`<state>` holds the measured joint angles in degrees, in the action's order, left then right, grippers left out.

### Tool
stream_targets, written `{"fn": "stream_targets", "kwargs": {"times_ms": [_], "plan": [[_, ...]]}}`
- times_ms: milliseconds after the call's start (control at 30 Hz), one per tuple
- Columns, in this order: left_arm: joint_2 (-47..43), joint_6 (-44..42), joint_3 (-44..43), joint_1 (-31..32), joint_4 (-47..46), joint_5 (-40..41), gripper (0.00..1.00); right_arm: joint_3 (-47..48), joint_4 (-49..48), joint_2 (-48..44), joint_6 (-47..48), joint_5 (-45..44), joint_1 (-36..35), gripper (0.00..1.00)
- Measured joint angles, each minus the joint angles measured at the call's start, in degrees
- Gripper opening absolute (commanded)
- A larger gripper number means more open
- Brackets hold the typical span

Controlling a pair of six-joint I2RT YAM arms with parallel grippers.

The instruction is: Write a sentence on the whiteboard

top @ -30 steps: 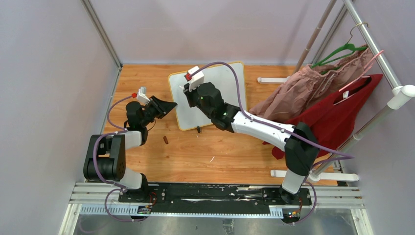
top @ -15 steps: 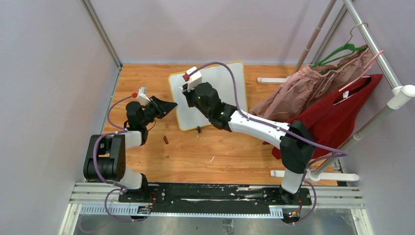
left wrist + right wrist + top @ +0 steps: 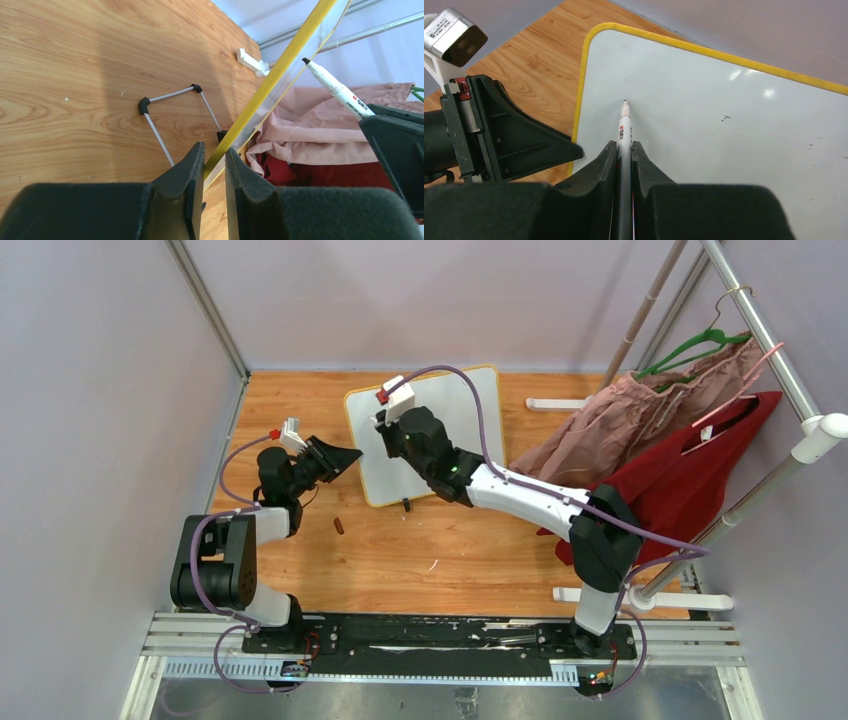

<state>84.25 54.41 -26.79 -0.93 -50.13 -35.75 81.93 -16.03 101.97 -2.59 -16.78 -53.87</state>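
**Both jaws narrow: left gripper (image 3: 214,150) on the board (image 3: 734,105), right gripper (image 3: 624,146) on the marker (image 3: 625,127)**

Your left jaws are nearly closed, with the board's yellow frame pinched between the two pads at its left edge. In the left wrist view the board is seen edge-on. It runs up and away from the pads at a tilt, and its wire stand (image 3: 165,112) rests on the wood table (image 3: 75,75) behind it.

Your right jaws are clamped on the marker's white barrel. The marker points straight out from between the fingers, dark tip forward. The tip is over the board's upper left area, inside the rounded corner and close to the frame. You cannot tell from these views whether the tip touches the surface or sits just off it. The white face around the tip carries only a few small dark specks.

From above, the two grippers are near each other at the board's left side.
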Motion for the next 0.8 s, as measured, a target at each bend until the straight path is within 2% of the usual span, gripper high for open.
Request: {"fn": "stream_targets", "kwargs": {"times_ms": [800], "plan": [[0.02,0.02,0.00,0.00,-0.33,0.35,0.05,-2.67,0.50,-0.26,-0.87,-0.63,0.26,0.00]]}}
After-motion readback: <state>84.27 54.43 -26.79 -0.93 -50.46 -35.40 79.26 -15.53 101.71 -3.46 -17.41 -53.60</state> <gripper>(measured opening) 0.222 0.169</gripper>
